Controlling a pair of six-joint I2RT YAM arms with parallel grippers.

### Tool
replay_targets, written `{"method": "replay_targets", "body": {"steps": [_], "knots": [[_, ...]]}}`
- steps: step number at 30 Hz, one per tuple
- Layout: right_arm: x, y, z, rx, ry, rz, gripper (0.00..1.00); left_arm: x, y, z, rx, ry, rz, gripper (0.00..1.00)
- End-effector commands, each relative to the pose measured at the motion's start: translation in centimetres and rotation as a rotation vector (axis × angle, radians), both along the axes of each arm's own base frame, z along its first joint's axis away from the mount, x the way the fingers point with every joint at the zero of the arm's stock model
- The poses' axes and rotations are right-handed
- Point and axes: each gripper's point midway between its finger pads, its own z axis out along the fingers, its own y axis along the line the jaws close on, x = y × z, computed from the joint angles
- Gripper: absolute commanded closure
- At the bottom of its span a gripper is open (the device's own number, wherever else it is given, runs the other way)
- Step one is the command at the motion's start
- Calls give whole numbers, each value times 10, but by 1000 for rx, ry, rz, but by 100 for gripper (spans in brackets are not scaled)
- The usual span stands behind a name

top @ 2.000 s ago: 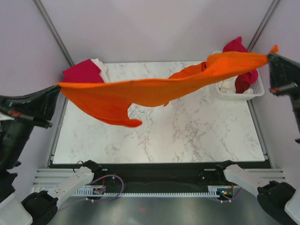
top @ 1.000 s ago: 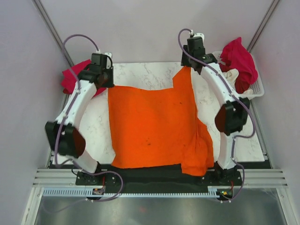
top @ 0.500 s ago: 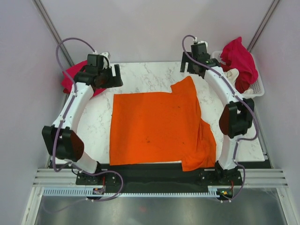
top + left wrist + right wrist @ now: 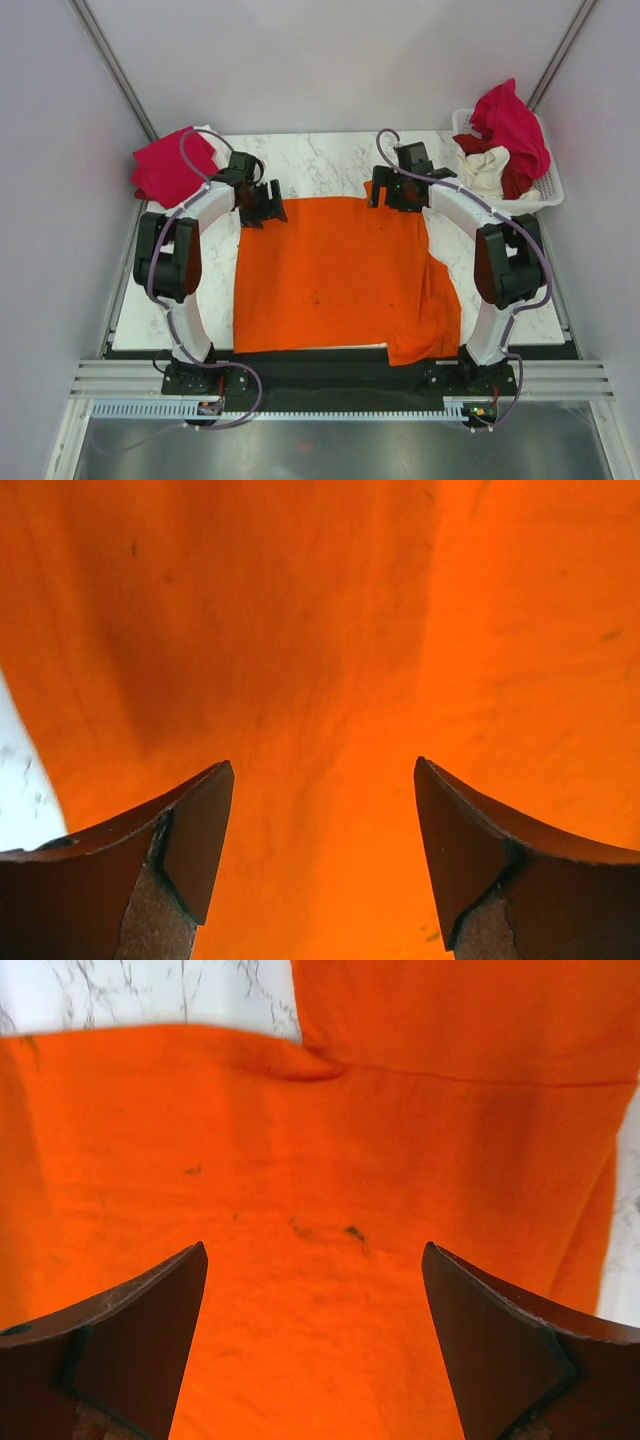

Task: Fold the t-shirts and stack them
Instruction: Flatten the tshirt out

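One bright orange cloth t-shirt [image 4: 335, 275] lies spread on the marble table [image 4: 320, 158]. The left gripper [image 4: 262, 205] and right gripper [image 4: 392, 190] hover over its far edge, both gaping, gripping nothing. One folded crimson-pink shirt [image 4: 170, 165] sits far-left, and others are heaped in one white slotted plastic basket [image 4: 545, 196].

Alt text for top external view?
An orange t-shirt lies spread on the table, rumpled along its right side. The open left tool and right tool are over its far corners; a crimson shirt lies far left, a basket of shirts far right.
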Motion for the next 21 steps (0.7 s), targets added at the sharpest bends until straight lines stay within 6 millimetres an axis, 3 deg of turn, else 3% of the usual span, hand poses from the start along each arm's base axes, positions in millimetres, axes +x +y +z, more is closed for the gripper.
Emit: {"method": "replay_targets", "body": {"steps": [1, 5, 6, 12, 16, 21], "knots": [[2, 10, 22, 57, -72, 19, 3, 44, -8, 11, -16, -92, 38, 20], [-5, 5, 17, 35, -66, 24, 2, 58, 2, -12, 66, -53, 36, 20], [-7, 3, 14, 25, -62, 27, 2, 58, 6, -25, 96, -26, 22, 20], [-3, -14, 13, -12, -71, -14, 2, 57, 34, -50, 279, 54, -50, 18], [4, -30, 16, -13, -82, -56, 2, 58, 68, -64, 427, 107, -51, 19], [10, -59, 19, -18, -85, -120, 2, 56, 110, -68, 444, 147, 26, 20]]}}
